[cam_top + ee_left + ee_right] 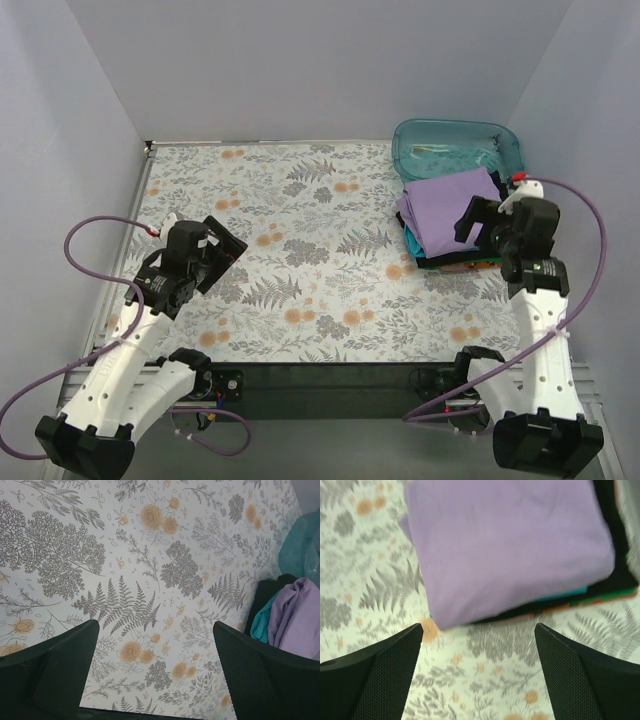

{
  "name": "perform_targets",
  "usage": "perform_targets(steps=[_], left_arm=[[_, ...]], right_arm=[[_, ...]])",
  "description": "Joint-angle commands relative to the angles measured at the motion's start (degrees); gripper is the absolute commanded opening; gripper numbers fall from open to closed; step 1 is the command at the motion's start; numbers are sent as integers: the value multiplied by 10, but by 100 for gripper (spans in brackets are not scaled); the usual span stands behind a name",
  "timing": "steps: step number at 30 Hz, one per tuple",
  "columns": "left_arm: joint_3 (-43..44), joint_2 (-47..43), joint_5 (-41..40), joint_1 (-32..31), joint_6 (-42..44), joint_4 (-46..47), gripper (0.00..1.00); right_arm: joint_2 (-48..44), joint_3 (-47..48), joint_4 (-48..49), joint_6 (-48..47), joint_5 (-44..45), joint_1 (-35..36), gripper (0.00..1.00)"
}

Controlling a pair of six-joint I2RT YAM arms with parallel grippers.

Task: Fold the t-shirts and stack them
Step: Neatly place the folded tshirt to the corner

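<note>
The folded lavender t-shirt (448, 207) lies on top of a stack of folded shirts at the right of the table, with teal, black (441, 262) and orange-red edges showing beneath. In the right wrist view the lavender shirt (505, 545) fills the top, with the black shirt (615, 580) and a teal edge (565, 594) under it. My right gripper (479, 680) is open and empty, hovering just in front of the stack. My left gripper (155, 675) is open and empty above the floral cloth at the left; the stack (295, 615) shows at its far right.
A clear teal plastic tub (457, 148) stands behind the stack at the back right, also at the left wrist view's edge (300, 545). The floral tablecloth (300, 240) covers the table. Grey walls close the back and sides.
</note>
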Motion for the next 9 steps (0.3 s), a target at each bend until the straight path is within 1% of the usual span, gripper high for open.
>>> perform_targets(steps=[1, 4, 6, 7, 9], left_arm=[[20, -23, -35, 1, 0, -25, 98], [9, -36, -45, 2, -5, -27, 98], [0, -40, -47, 2, -12, -30, 98], [-4, -43, -46, 2, -15, -29, 98], [-17, -49, -44, 2, -21, -17, 98]], right_arm=[[-61, -103, 18, 39, -27, -1, 98], [-140, -186, 17, 41, -15, -1, 98], [-189, -216, 24, 39, -16, -1, 98], [-199, -236, 30, 37, -16, -1, 99], [-211, -242, 46, 33, -16, -1, 98]])
